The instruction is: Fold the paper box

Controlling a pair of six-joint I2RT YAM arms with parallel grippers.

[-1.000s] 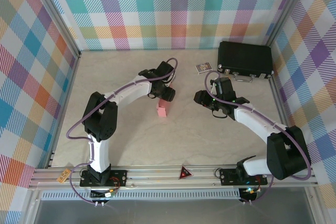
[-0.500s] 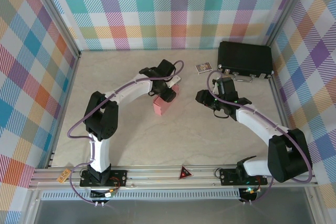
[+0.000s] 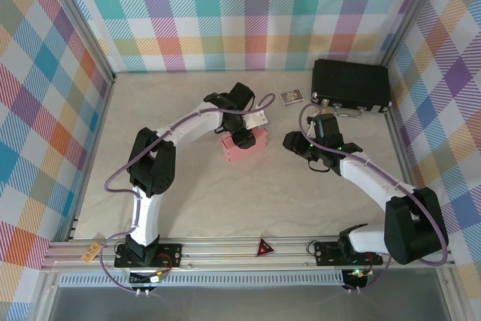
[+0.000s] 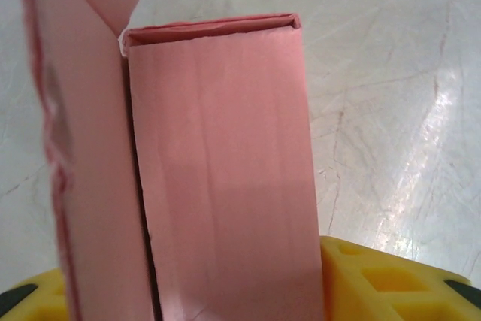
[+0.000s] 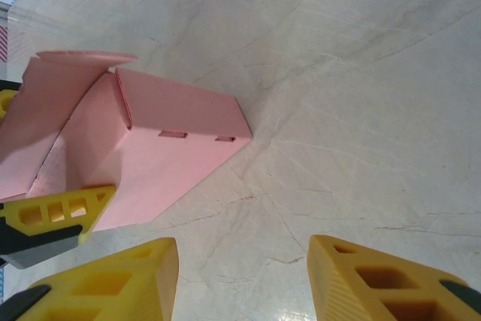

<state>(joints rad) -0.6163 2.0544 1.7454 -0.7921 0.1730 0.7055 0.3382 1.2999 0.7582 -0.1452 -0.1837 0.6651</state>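
It was a robotics lab cell: plaid walls [image 3: 255, 13] on aluminium framing [image 3: 85, 24] enclosed the marbled table [image 3: 195, 201], a metal mounting rail [image 3: 225, 249] along its near edge.

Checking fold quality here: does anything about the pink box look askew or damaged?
The paper box looks intact, but one flap splays open, and in the left wrist view the left panel has a wavy, slightly dented outer edge. No tear is visible.
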